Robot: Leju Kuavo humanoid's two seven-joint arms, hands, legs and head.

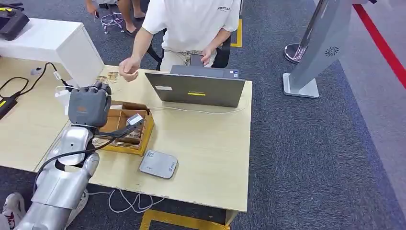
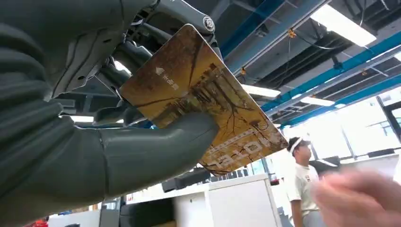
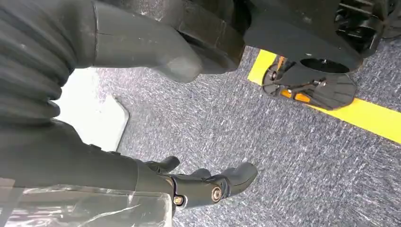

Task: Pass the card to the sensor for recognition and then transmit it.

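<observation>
1. Pale wood-grain tabletop (image 1: 210,158) on grey carpet (image 1: 311,158); rounded grey sensor (image 1: 158,164) near front edge.
2. Left hand (image 1: 89,104): thumb and fingers (image 2: 142,52) pinch glossy brown card (image 2: 203,99), raised above the cardboard box (image 1: 143,129).
3. Right hand (image 3: 142,170): fingers loosely curled, holding nothing.

card (image 2: 198,94): golden-brown, dark tree pattern, white lettering
sensor (image 1: 158,164): light grey
box (image 1: 143,135): yellow-brown
laptop (image 1: 196,89): grey
table (image 1: 210,148): pale wood

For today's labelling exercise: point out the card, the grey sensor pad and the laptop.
card (image 2: 198,94), left wrist view, on its printed brown face.
sensor pad (image 1: 158,164), head view, middle of its grey top.
laptop (image 1: 198,91), head view, back of its lid.
</observation>
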